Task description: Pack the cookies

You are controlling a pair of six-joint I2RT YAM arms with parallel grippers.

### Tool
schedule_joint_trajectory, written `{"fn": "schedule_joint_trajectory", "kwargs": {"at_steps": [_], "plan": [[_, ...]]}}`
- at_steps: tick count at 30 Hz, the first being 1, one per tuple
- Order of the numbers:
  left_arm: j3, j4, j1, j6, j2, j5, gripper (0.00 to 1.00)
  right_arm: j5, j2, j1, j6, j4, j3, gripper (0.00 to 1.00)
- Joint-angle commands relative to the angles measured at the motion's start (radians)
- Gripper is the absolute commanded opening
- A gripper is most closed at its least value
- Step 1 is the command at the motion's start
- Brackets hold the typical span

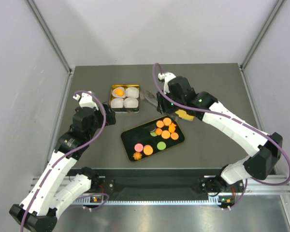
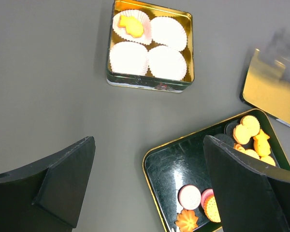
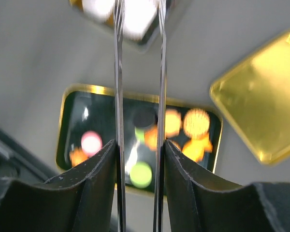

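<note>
Dark grey matte tabletop (image 1: 212, 87) sitting between pale walls. Cookies (image 1: 165, 134), mostly orange rounds plus green and pink, lying on glossy black gold-rimmed tray (image 2: 169, 169) at table middle. One orange fish-shaped cookie (image 2: 130, 26) resting in far-left of four white pleated paper cups (image 2: 167, 62) inside square gold tin (image 2: 145, 82). Flat gold lid (image 3: 261, 101) lying just beside tray. Left gripper (image 2: 147, 145) hovering near tray, jaws standing wide apart, holding nothing. Right gripper (image 3: 140, 144) hanging near tray's far edge, fingers clamping thin metal tweezers (image 3: 118, 72).
</note>
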State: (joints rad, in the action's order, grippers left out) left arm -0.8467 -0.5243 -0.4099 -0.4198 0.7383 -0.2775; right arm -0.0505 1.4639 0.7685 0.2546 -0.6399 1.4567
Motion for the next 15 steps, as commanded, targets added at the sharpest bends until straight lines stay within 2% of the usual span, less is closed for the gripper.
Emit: {"fn": "schedule_joint_trajectory", "kwargs": {"at_steps": [1, 5, 15], "plan": [[0.009, 0.043, 0.006, 0.0, 0.012, 0.012, 0.98, 0.034, -0.046, 0.032, -0.009, -0.145, -0.062, 0.41], [0.009, 0.046, 0.008, 0.0, 0.021, 0.017, 0.98, 0.021, -0.085, 0.037, -0.017, -0.204, -0.107, 0.4], [0.011, 0.046, 0.008, 0.0, 0.032, 0.023, 0.98, -0.02, -0.085, 0.04, -0.018, -0.224, -0.203, 0.4]]}}
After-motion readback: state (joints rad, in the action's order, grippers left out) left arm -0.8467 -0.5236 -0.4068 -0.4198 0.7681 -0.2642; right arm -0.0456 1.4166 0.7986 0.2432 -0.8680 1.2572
